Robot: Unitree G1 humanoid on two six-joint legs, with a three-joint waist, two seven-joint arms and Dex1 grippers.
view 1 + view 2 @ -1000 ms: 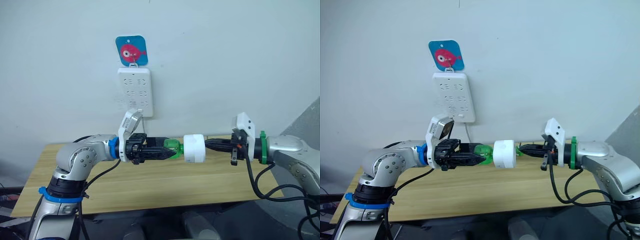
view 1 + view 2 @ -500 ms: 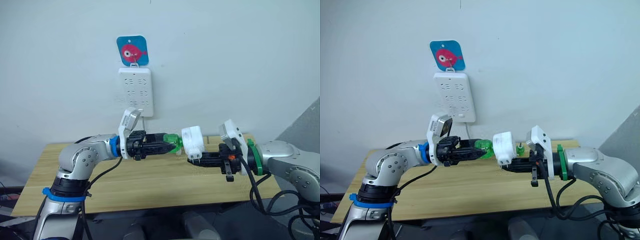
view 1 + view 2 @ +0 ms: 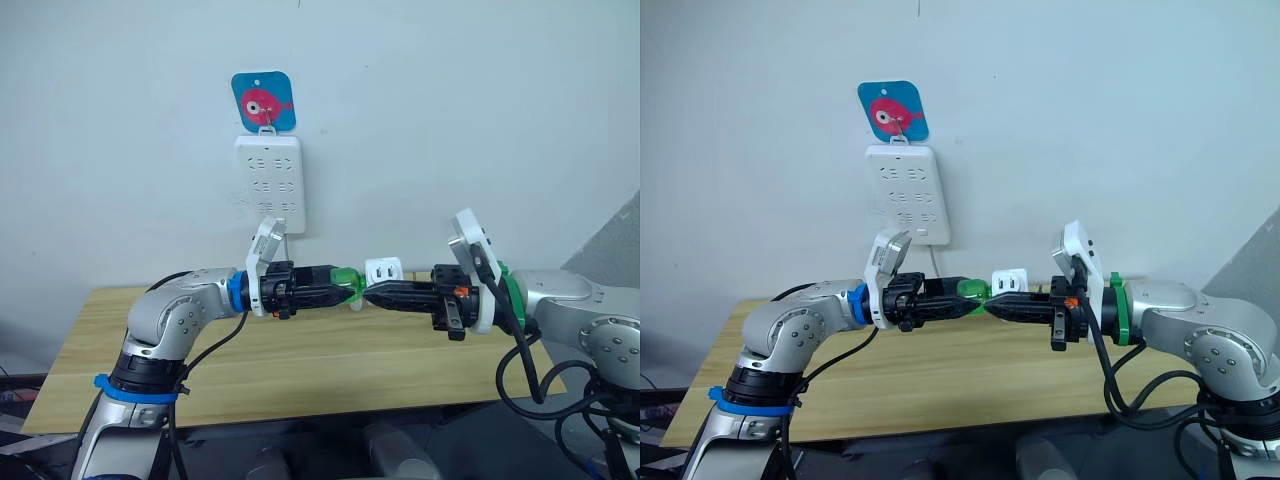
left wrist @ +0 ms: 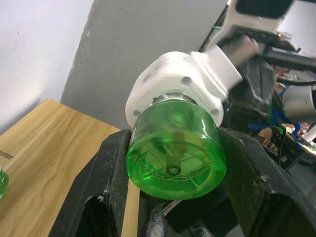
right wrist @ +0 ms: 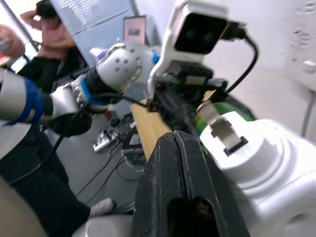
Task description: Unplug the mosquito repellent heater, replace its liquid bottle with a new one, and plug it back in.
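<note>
Since half a second ago, my right gripper [image 3: 368,292] has risen level with my left gripper [image 3: 352,287], and the mosquito repellent heater [image 3: 384,271] now has its prongs facing the front rather than down. Both meet in mid-air above the table [image 3: 300,370], below the power strip [image 3: 270,183]. My left fingers [image 4: 111,177] pinch its liquid bottle [image 4: 175,154] by the base, still seated in the heater. My right fingers [image 5: 173,173] are pressed together beside the heater, seemingly off it. Light, rigid, smooth plastic, I judge; hold the shell's flanks, clear of the prongs.

Open air between the raised tools and the bare table [image 3: 300,370] below
</note>
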